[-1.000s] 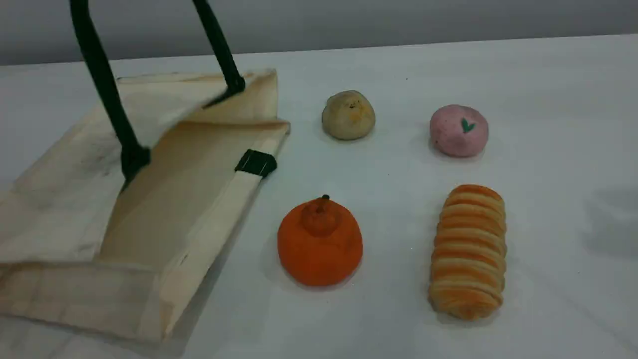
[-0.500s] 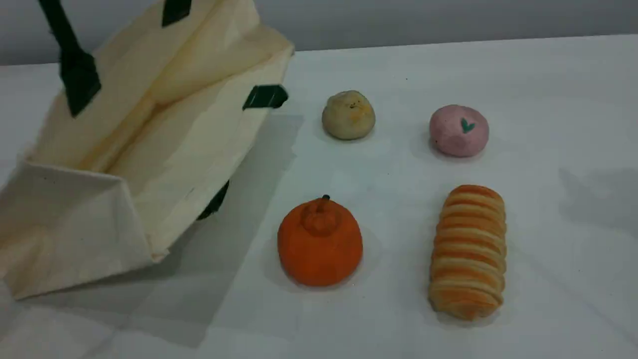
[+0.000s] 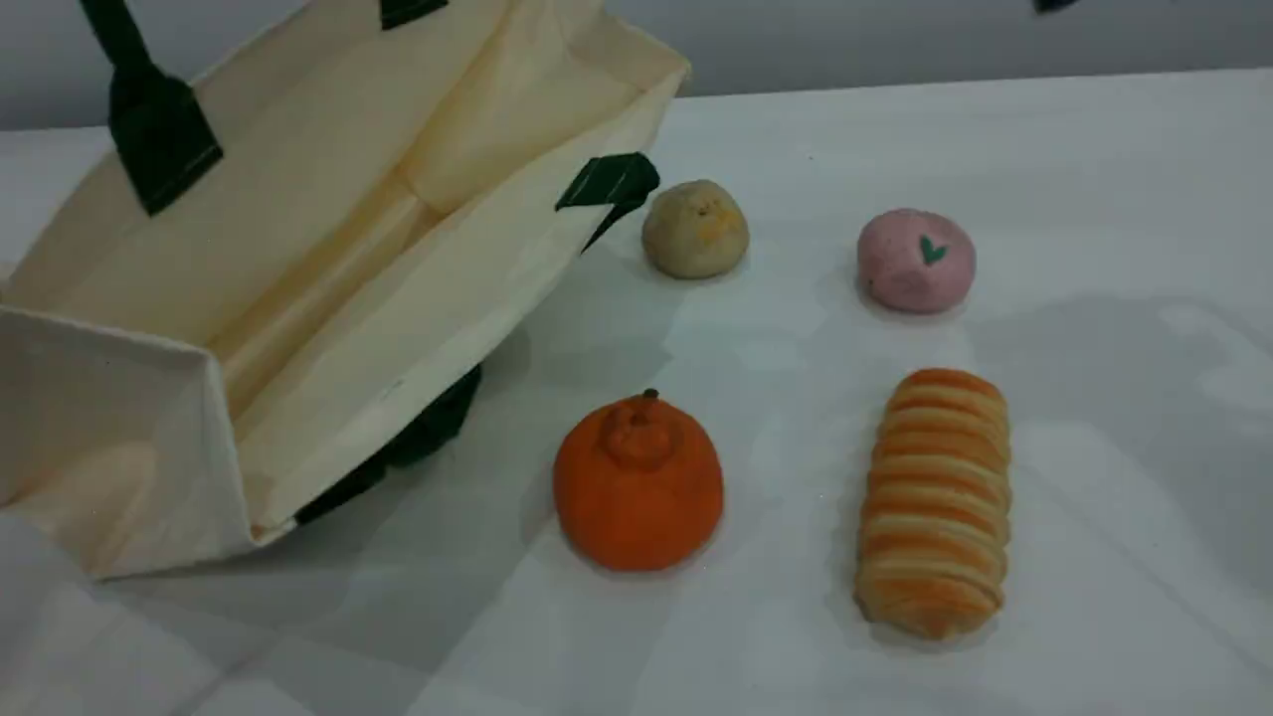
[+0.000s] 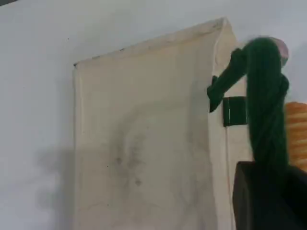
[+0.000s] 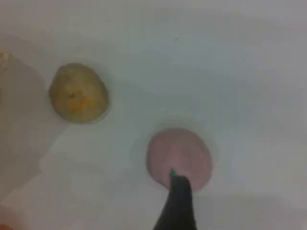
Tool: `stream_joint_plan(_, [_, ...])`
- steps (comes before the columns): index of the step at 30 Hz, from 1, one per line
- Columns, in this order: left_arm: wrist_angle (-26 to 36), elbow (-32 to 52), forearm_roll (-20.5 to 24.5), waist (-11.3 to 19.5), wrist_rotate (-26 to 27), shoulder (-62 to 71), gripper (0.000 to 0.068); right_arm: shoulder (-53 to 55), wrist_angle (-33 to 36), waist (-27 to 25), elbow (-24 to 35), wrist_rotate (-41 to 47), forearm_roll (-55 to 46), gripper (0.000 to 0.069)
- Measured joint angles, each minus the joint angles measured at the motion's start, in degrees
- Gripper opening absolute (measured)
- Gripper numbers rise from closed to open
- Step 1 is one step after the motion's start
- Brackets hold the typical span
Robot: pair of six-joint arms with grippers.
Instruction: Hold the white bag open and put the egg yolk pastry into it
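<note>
Scene view: the small round beige-tan egg yolk pastry — yellow-orange patch, tiny dark specks on top — is sitting on the white counter just beside the large cream-white canvas bag, whose mouth is gaping open. The left end effector is clamping the bag's dark green rope handle; the right end effector is hovering spread apart above a pink ball.

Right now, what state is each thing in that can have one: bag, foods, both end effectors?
white bag: lifted by one green handle, mouth gaping open, nothing visible inside.
egg yolk pastry: on the table, untouched, just outside the bag's rim.
pink ball: on the table, untouched.
orange bun: upright on the table.
striped roll: lying flat.
left end effector: shut on the handle.
right end effector: open, empty, above the pink ball.
</note>
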Motion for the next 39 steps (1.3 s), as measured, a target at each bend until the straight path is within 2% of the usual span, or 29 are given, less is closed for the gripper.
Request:
stream_joint_plan(13, [-0.05,0.00,0.15,0.00,0.00,-0.24,0.0104,10.82,-11.29,11.32,-0.03,-3.52,-0.37,0.0575])
stream_joint_plan(16, [-0.05,0.00,1.59,0.00,-0.67,-0.33,0.0104,13.45,-14.47,14.35,-0.03,-3.93,-0.37,0.0575])
stream_joint_plan(21, [-0.11,0.00,6.65,0.00,-4.57,-0.33,0.0104,18.07,-17.68,16.89,-2.00,-3.93,-0.37,0.0575])
stream_joint_plan(25, [-0.11,0.00,8.99,0.00,-6.53,-0.33,0.0104,21.43,-14.01,17.28,-5.51,-3.93,-0.43,0.0575])
stream_joint_plan(28, [-0.12,0.00,11.30,0.00,-8.98,-0.33,0.0104,23.18,-13.84,17.28,-7.82,-3.93,-0.50,0.0575])
stream_joint_plan(33, [-0.12,0.00,18.02,0.00,-13.59,-0.33,0.0104,25.36,-13.44,17.28,-10.86,-4.22,-0.60,0.0575])
stream_joint_plan(39, [-0.12,0.00,23.27,0.05,-17.75,-0.33,0.0104,28.84,-13.12,17.28,-15.03,-4.22,-0.60,0.0575])
